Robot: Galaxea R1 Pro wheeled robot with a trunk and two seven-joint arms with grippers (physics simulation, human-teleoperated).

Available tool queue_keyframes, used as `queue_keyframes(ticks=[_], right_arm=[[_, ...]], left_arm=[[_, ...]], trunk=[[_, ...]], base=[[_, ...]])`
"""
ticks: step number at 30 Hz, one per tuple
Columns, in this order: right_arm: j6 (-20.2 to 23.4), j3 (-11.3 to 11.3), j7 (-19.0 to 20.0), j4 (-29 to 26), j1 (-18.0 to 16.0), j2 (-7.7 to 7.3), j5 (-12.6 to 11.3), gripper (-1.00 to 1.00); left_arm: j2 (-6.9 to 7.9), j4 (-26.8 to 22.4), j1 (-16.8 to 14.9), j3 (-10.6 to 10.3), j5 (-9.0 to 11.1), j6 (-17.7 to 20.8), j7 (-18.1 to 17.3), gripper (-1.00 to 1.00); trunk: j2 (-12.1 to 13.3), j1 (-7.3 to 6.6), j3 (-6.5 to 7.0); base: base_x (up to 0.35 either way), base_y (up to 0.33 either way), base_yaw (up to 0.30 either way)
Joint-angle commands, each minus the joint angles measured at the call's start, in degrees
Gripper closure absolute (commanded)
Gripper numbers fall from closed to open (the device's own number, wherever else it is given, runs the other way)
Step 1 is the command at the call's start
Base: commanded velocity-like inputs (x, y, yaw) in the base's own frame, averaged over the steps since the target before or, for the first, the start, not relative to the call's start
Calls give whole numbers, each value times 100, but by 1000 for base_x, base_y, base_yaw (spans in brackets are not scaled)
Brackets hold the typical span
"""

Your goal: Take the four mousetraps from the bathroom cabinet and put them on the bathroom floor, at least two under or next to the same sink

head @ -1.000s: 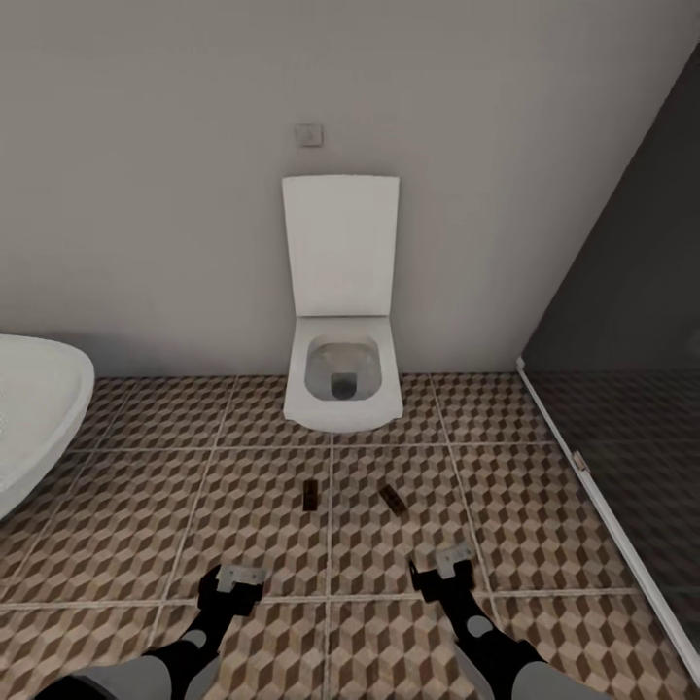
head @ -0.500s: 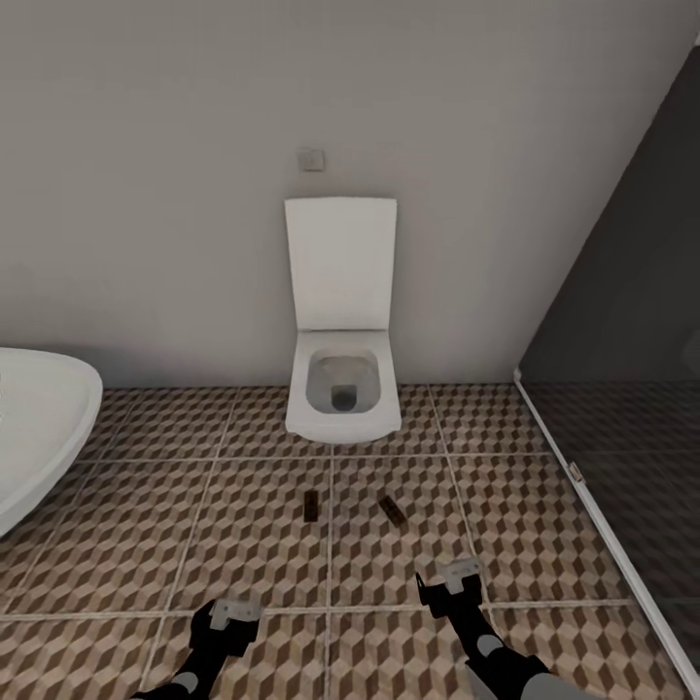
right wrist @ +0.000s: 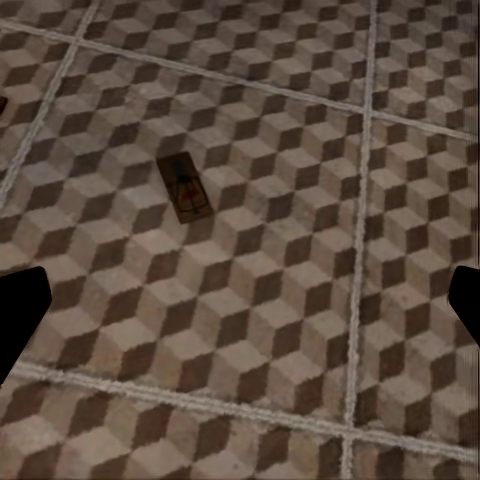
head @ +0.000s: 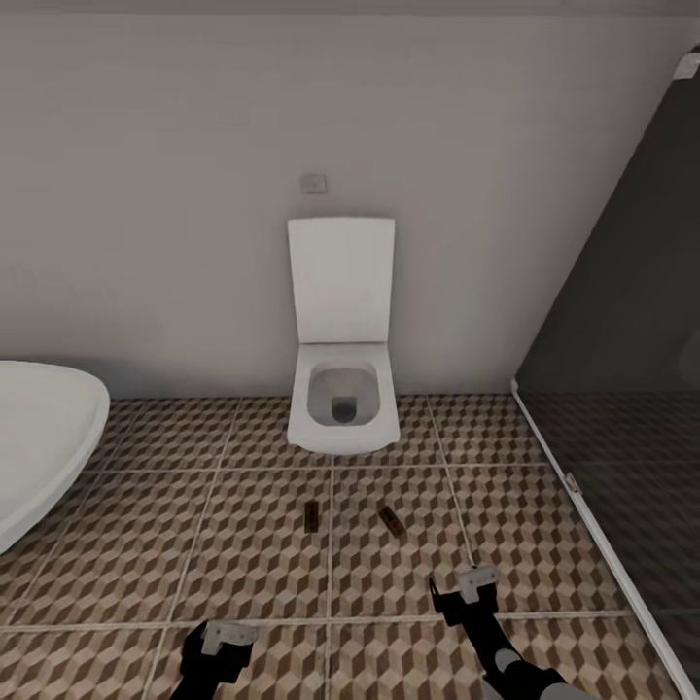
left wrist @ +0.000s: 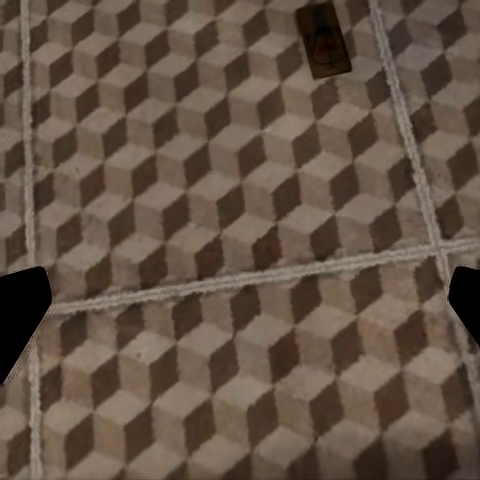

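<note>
Head view looks down on the floor (head: 146, 544) before a white toilet (head: 341, 413) with its lid up against the wall. Two traps lie flat on the tiles just in front of the toilet bowl: the left trap (head: 311, 516) sits right beside a grout line, the right trap (head: 392, 521) lies at a slant a little apart from it. A white sink (head: 39, 437) curves in to the toilet's left, and a dark glass screen (head: 622, 389) stands to its right. Nearer the camera than the traps, the left end effector (head: 226, 639) and right end effector (head: 473, 583) hang over the tiles; whether they are spread cannot be told here.

Left wrist view gives what the head view cannot: the left trap (left wrist: 322, 40) close enough to show its wire, and both dark fingertips (left wrist: 18, 320) wide apart at the frame's edges with nothing between them. Right wrist view shows the right trap (right wrist: 183, 187) with its red spot, and its fingertips (right wrist: 20, 315) likewise spread and empty.
</note>
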Motion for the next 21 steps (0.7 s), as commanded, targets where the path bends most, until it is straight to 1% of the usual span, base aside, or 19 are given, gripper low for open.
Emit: queue_keyframes(ticks=[1,5,11,21], right_arm=[[-37,33,-60,15,10,-2,44,-100],[-160,33,-60,39,89,-9,39,-100],[-225,33,-60,51,155,-8,37,-100],[-243,33,-60,54,282,12,37,-100]], left_arm=[[8,18,22,-48,35,-63,13,-100],[80,20,143,-45,41,-249,27,-100],[185,23,268,-45,53,-489,41,-100],[234,23,340,-48,57,-557,45,-100]], trunk=[[40,-23,24],[200,-111,134],[441,-243,297],[842,-462,570]], base=[[0,0,0],[0,0,0],[0,0,0],[0,0,0]])
